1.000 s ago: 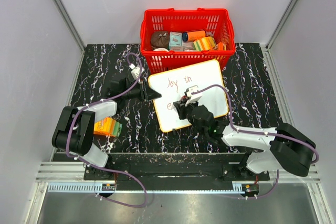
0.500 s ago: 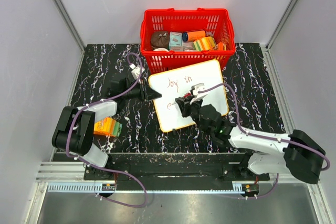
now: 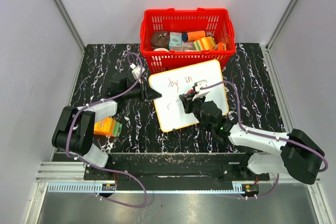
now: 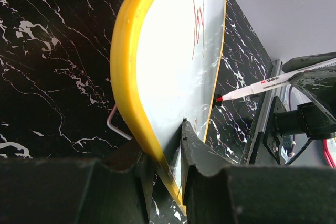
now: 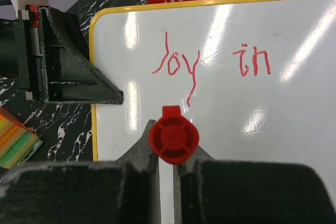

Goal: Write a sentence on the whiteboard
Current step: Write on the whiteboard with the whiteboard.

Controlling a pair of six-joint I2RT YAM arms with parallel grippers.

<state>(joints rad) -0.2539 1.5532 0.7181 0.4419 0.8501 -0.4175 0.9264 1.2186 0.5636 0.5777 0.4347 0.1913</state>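
At the table's centre, just in front of the red basket point(image 3: 186, 13), the whiteboard point(image 3: 212, 74) sits skewed, its left edge clamped by the left gripper point(image 3: 153, 94). The right gripper point(image 3: 189, 99) is closed around the red marker point(image 5: 173, 139). Over the last second it has slid up and right from the board's lower left, uncovering 1 curved stroke point(image 3: 169, 106) under the sentence point(image 3: 181, 83), so far "joy in". Line 2 has barely begun, and whether the tip touches now is unclear.
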